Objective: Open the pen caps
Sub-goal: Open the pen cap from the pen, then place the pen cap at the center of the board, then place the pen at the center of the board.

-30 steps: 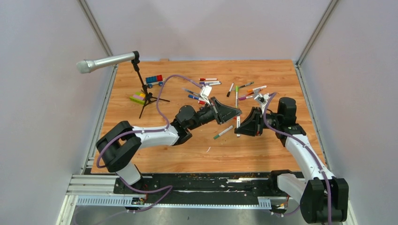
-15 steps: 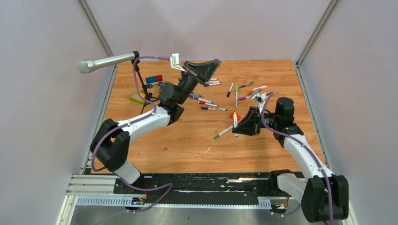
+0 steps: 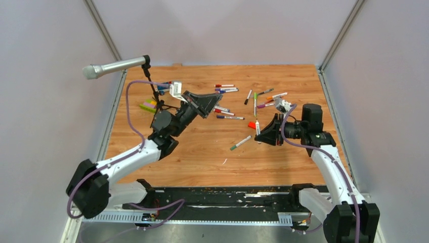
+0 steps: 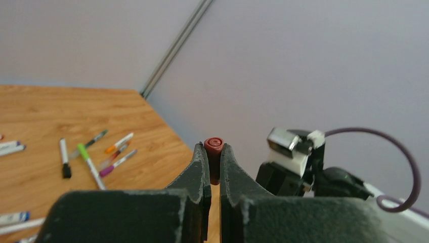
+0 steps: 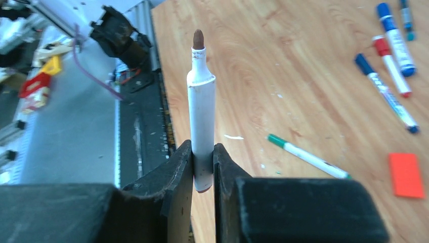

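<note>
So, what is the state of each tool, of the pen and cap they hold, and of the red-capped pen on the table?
left tool: shut on the brown cap
brown cap: off its pen
right tool: shut on the white pen
white pen: uncapped, tip bare
red-capped pen: lying flat, cap on

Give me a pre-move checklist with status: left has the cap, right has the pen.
1. Cap off the pen: ok. The red-brown cap sits in the left pincer; the pen in the right pincer shows a bare tip.
2. Left grip: ok, shut on the cap, which pokes past the fingertips.
3. Right grip: ok, shut on the barrel's lower end, pen crosswise to the fingers.
4. Arms apart: ok, clear gap in the top view.
5. Free spot on the table under the cap: cannot tell.
6. All pens opened: not ok, capped pens lie at the far side.
</note>
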Robot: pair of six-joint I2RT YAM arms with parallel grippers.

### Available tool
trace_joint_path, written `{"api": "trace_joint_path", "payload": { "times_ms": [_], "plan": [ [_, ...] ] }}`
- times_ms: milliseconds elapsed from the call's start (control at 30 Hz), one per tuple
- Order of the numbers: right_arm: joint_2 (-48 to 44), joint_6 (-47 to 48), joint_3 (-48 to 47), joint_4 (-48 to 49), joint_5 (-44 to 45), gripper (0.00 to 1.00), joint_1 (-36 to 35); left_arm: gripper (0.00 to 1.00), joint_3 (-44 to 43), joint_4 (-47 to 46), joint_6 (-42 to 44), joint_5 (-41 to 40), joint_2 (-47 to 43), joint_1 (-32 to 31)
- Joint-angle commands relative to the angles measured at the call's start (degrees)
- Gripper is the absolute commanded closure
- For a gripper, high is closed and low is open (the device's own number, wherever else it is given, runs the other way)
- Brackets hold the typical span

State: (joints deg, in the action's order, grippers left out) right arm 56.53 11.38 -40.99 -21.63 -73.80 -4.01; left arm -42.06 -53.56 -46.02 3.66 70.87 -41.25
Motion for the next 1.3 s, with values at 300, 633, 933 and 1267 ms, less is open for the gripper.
{"api": "trace_joint_path", "payload": {
  "times_ms": [300, 633, 933, 1267],
  "plan": [
    [-2.64, 15.3, -2.93, -10.46, 16.25, 1.0, 7.86, 1.0, 11.2, 47.17, 10.58, -9.78, -25.68, 0.03],
    [2.21, 7.38, -1.09, -3.54, 35.47, 0.99, 8.67, 1.0, 10.15, 64.61, 11.73, -23.73, -21.41, 2.33],
    [12.5, 1.59, -4.45, -1.89, 45.98, 0.97, 8.58, 1.0, 8.28, 64.72, 10.25, -22.57, -6.64, 9.08],
    [33.34, 0.22, -16.52, -8.35, 51.07, 1.0, 8.41, 1.0, 0.62, 70.47, 12.07, -27.27, 7.16, 12.29]
  ]
}}
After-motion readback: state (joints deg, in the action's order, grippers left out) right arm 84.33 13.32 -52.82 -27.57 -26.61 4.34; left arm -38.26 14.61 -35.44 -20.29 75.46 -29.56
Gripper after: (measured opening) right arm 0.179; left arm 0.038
